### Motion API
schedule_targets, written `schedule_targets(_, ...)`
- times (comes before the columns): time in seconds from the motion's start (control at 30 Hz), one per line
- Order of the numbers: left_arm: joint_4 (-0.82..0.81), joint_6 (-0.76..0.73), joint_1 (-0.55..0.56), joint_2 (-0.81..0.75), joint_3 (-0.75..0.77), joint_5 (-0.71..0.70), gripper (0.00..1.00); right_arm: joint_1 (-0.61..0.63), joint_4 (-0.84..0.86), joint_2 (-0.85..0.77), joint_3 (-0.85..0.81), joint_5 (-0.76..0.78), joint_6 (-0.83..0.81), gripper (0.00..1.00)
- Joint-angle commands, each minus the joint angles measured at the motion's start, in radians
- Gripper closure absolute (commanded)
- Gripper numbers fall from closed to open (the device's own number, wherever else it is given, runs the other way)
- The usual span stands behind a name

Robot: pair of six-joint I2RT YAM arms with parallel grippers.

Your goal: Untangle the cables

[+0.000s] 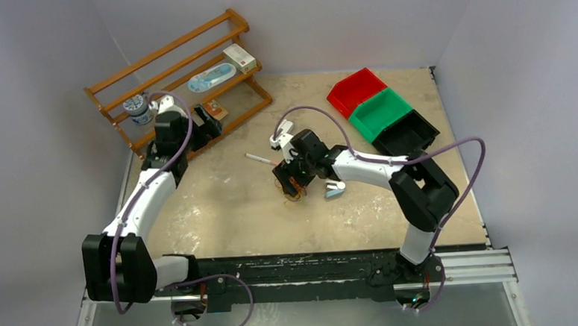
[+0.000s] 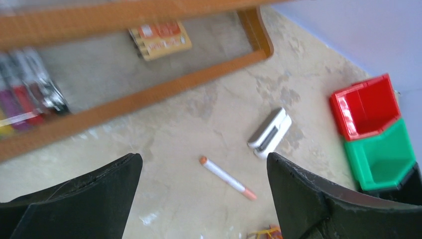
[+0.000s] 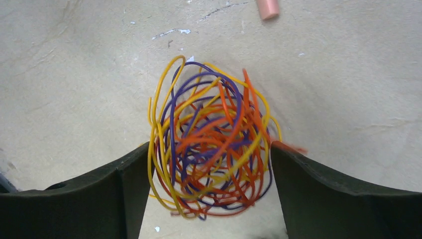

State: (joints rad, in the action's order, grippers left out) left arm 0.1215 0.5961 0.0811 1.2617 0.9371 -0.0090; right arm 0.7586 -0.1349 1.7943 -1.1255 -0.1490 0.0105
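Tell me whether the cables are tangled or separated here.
Tangled. The yellow, orange, red and purple cables form one knotted ball on the table, straddled by the open right gripper.

The cables (image 3: 211, 144) are seen as one loose, roughly round tangle of thin wires in yellow, orange, red-orange and purple, with the loops crossed through one another. The bunch is laid flat on the worktop (image 3: 74, 74), near its middle, and is flanked closely on both sides by the spread fingers of the right hand (image 3: 208, 149). One orange strand is stuck out to the right.
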Motion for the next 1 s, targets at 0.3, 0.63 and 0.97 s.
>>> schedule_targets(0.3, -0.142, 0.098, 0.053, -0.080, -0.164, 0.027, 0.04, -0.036, 0.291, -0.286, 0.138, 0.072, 0.130, 0.07)
schedule_targets(0.63, -0.210, 0.220, 0.047, -0.079, -0.191, 0.067, 0.03, -0.050, 0.332, -0.356, 0.217, 0.394, 0.416, 0.08)
schedule_targets(0.97, -0.099, 0.171, 0.283, -0.059, -0.195, -0.039, 0.03, -0.051, 0.273, -0.321, 0.201, 0.327, 0.438, 0.12)
